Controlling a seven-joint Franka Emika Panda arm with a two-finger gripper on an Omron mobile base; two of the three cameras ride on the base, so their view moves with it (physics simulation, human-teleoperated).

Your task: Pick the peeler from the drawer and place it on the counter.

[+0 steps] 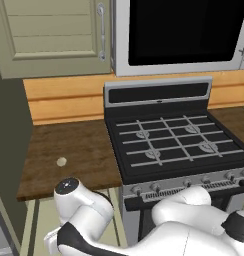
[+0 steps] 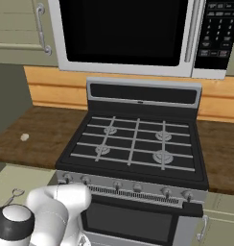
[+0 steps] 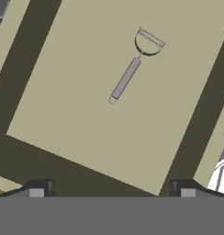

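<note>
On the flat floor of the open drawer (image 3: 86,114) the peeler (image 3: 132,71) lies alone and untouched, well ahead of the gripper (image 3: 112,190), whose jaws stand apart, apparently hovering above to line up a grasp.

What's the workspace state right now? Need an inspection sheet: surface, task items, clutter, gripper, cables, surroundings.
Surface: dark wood-grain counter left of the stove.
Job's things: peeler lies flat, alone on the floor of the open drawer, head toward the hand view's upper right; it is ungrasped.
Clutter: small round beige disc on the counter.
Gripper: gripper above the drawer, fingertips wide apart, open and empty, clear of the peeler.
Cables: nothing seen.
Surroundings: microwave above the stove; panelled cabinet door upper left.
</note>
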